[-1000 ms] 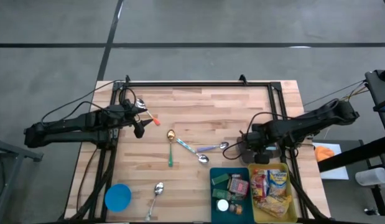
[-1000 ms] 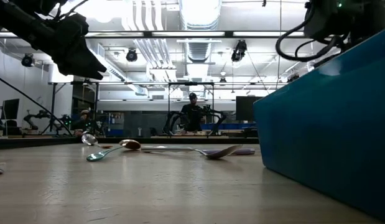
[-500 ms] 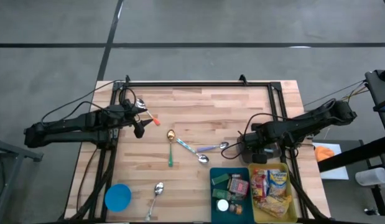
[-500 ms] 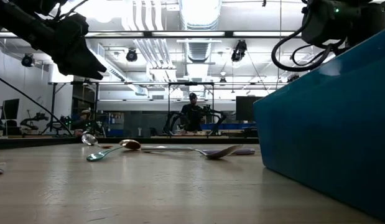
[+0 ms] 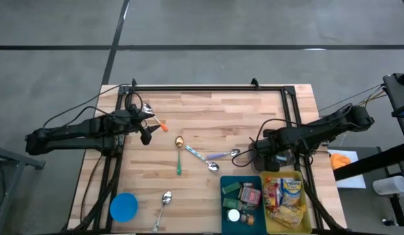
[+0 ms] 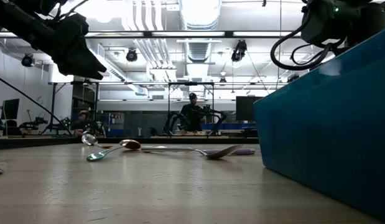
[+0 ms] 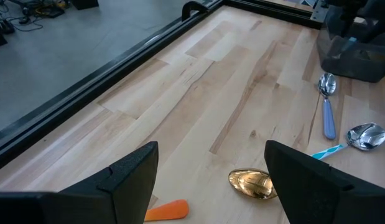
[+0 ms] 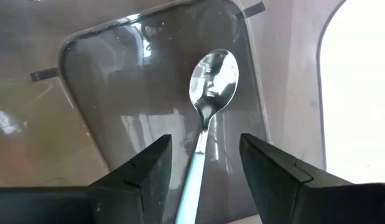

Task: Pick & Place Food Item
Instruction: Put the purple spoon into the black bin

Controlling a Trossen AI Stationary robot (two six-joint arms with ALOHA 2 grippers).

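1. Your right claw [image 8: 201, 171] stands released, fingers parted over a clear tray [image 8: 117, 93]; a spoon with a light blue handle [image 8: 212, 84] lies between the fingers, its bowl just ahead of the tips, and whether the fingers touch it I cannot tell
2. Your left claw [image 7: 211, 180] also hangs released and empty above the surface [image 5: 208, 117]; a gold spoon [image 7: 253, 183] lies just ahead of it, an orange piece [image 7: 166, 210] beside one finger
3. The food items sit in the yellow bin [image 5: 284, 199] and teal bin [image 5: 241, 199], just beside your right claw
4. The packets look light, soft and crinkly, likely slippery; take one across its middle
5. No writing on them is readable
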